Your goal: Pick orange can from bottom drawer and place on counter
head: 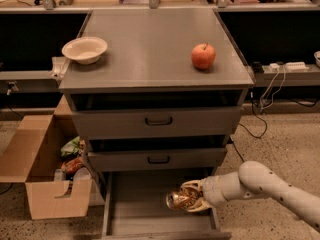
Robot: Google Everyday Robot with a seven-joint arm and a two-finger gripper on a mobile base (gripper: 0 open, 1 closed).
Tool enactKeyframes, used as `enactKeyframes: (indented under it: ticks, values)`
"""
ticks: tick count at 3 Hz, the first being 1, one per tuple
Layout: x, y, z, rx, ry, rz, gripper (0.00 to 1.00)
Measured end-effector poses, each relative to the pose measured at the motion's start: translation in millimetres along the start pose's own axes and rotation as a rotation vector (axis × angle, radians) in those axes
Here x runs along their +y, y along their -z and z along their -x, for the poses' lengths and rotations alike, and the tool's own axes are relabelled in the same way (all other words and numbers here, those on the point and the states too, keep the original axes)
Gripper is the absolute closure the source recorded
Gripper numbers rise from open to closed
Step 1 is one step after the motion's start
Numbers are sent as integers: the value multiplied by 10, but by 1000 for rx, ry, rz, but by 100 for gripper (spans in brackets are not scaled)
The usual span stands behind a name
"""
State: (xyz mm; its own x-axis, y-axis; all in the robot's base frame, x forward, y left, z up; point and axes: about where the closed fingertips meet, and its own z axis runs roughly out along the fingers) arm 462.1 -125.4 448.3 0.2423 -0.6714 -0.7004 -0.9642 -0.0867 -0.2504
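The orange can [179,199] is shiny orange-gold and creased. It lies on its side in my gripper [189,199], whose fingers close around it above the floor of the open bottom drawer [142,216]. My white arm reaches in from the right. The grey counter [150,49] tops the drawer unit, well above the can.
A red-orange apple [203,56] sits right of centre on the counter and a white bowl [84,49] at its left edge. Two grey drawer fronts with black handles [158,120] overhang the open drawer. An open cardboard box [45,171] with clutter stands on the floor at left.
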Motion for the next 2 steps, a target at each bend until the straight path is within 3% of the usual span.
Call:
enactKeyframes:
  ticks: [1,2]
  values:
    - [-1,94,194,-5,37,-6,100]
    - [2,88,187,-5,35,-5,100]
